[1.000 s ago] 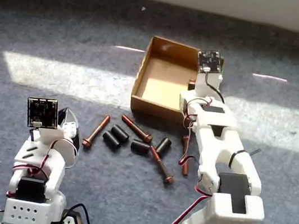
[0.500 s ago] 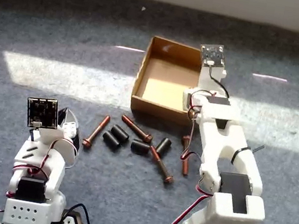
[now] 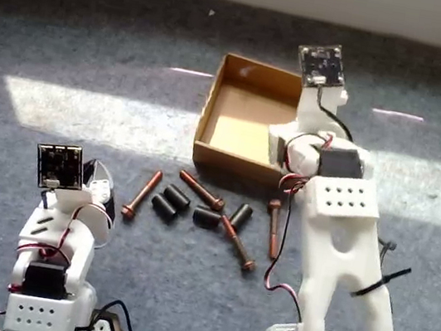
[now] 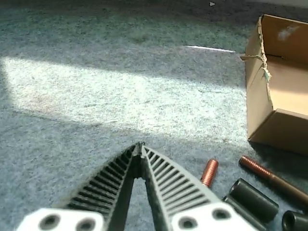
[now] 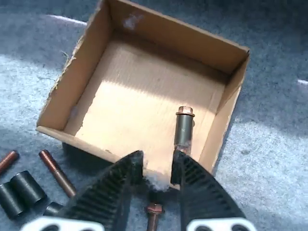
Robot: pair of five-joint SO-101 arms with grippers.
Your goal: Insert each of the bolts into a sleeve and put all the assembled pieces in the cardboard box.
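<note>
Hanging low at the left side of the bench (image 3: 73, 33), my left claw (image 4: 139, 150) is closed tight, its two ribbed fingers pressed together with nothing between them. Just to the right of it a first bolt (image 3: 141, 194) lies on the grey carpet, with its head toward me. Next come a first sleeve (image 3: 163, 208) and a second sleeve (image 3: 174, 198), black and side by side, then a second bolt (image 3: 201, 190) lying slantwise. After it are a third sleeve (image 3: 206, 219) and a fourth sleeve (image 3: 240, 215), with a third bolt (image 3: 238, 243) near them. A fourth bolt (image 3: 274, 229) lies just beside my right arm. Behind all these loose parts stands the cardboard box (image 3: 205, 117), open at the top. Inside it, near its right wall, lies one assembled piece (image 5: 183, 126), a bolt in a sleeve. My right claw (image 5: 157, 158) hovers over the near wall of the box, opened only narrowly and holding nothing.
</note>
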